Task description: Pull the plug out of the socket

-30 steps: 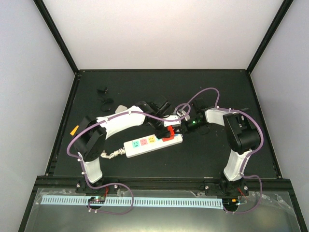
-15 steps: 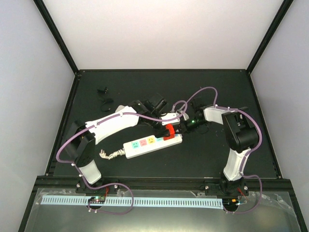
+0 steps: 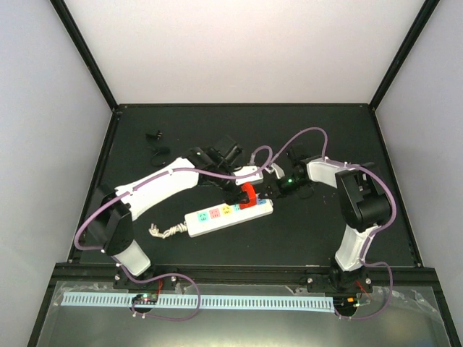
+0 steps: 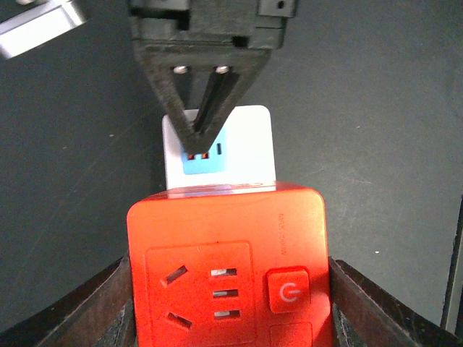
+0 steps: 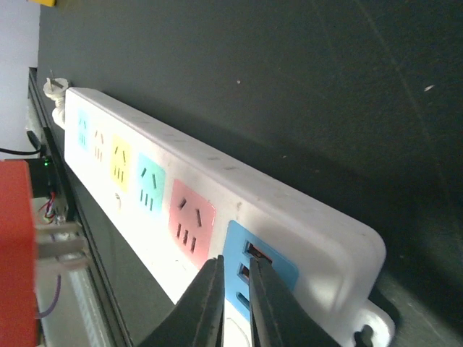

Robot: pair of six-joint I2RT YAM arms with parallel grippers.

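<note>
clamps the red plug [image 4: 228, 282] by its two sides in the left gripper [image 4: 228, 307], fingers closed hard against it. shows on the plug's face a three-hole outlet, a two-slot pair and a button with a raised power symbol; above that button, a line of faint embossed lettering, too small to read. presses the right gripper [image 5: 235, 266] tip-down on the blue outlet face at the end of the socket [image 5: 311, 238], fingers drawn together with only a slit between and nothing held. beyond those fingertips, along the white strip: pink, green, then yellow faces, all bare. plug off to the side of the right gripper in the right wrist view, clear of the outlet faces; just ahead of the left gripper's hold, the strip's blue end. left arm stretched long and low from its base across the black table [image 3: 325, 231]; right arm upright at the base, bent at the elbow, forearm angled down to the strip's end.
</note>
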